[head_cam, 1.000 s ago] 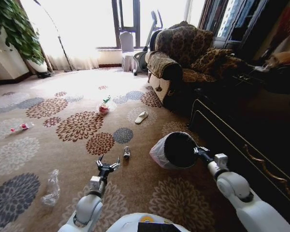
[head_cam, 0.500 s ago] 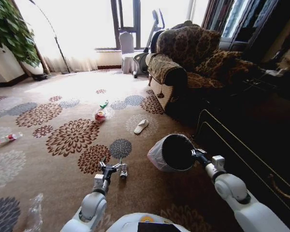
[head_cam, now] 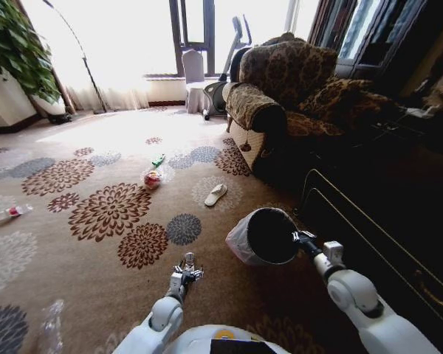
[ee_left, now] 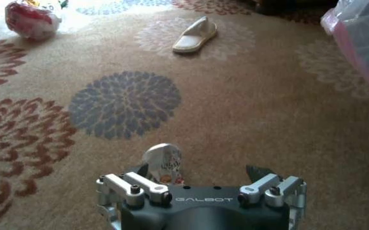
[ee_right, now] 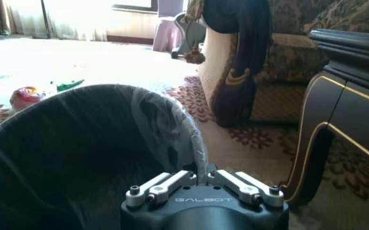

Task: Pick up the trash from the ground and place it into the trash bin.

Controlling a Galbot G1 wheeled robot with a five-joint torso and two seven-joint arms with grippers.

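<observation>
A small silver can stands on the carpet just in front of me. My left gripper is low over the carpet and open; the can sits between its fingers, close to one of them. The trash bin, black with a whitish-pink liner, hangs tilted with its mouth toward me. My right gripper is shut on its rim. More trash lies farther off: a red-white packet, a green wrapper and a clear plastic bottle.
A white slipper lies beyond the can. Another small bottle rests far left. A patterned armchair and a dark cabinet close off the right side. A potted plant stands back left.
The view has shifted as I moved closer. My left gripper has gone to the right and down to the can, which now sits between its fingers. The right gripper still holds the bin.
</observation>
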